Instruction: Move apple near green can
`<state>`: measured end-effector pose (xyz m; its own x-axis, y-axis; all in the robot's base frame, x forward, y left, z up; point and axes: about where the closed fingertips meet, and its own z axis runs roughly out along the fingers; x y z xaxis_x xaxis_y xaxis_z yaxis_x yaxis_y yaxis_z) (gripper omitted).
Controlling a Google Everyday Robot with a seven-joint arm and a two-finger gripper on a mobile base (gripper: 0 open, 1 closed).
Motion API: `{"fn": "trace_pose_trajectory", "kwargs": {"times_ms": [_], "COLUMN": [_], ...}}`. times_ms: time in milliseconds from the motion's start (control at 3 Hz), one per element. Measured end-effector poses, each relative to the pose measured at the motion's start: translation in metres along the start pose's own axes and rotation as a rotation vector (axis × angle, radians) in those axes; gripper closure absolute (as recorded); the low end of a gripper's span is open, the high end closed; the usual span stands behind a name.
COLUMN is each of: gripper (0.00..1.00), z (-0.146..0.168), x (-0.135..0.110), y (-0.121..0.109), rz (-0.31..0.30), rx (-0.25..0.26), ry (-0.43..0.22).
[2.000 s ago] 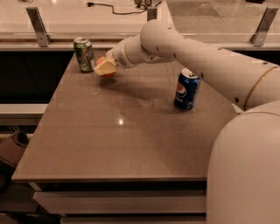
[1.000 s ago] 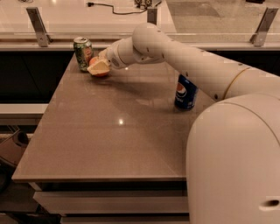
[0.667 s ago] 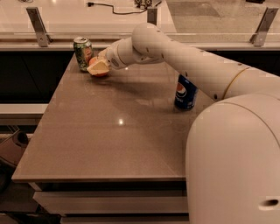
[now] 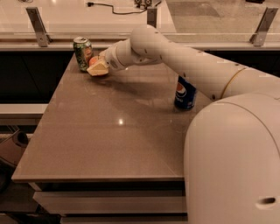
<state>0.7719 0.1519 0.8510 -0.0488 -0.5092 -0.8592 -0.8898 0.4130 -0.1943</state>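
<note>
Camera view: pincer (image 4: 97, 66) sits at the far-left part of the tabletop (image 4: 109, 144), just right of the green can (image 4: 82, 52). It is open beside the apple (image 4: 92, 60). The pale fingers (image 4: 102, 69) are at the apple's lower right side, spread much wider than the fruit. Only an orange-red patch of the apple shows above and left of the fingers.

The apple is just beside the green can, on its right. The gap is very small, and I can't tell if they touch. The apple is low, at tabletop level, but I can't tell if its weight is on the surface.

The green can stands upright, silver top up, close to the far edge. The white arm (image 4: 183, 61) leads away from the can to the right and toward the camera, ending in the robot body (image 4: 236, 166), which fills the near right corner.

A blue Pepsi can (image 4: 184, 94) stands upright, well right of the green can and nearer the camera, its top partly covered by the arm.

Behind the green can runs a pale ledge with an angled metal post (image 4: 36, 19) to the can's left. A dark cable (image 4: 113, 9) lies on the surface beyond it.
</note>
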Motion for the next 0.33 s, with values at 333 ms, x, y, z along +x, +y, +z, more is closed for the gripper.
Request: {"fn": "trace_pose_trajectory", "kwargs": {"times_ms": [333], "gripper": [0.0], "z": [0.0021], "x": [0.0001], "y": [0.0017], "rz": [0.0], "rx": [-0.004], "ry": [0.0]}}
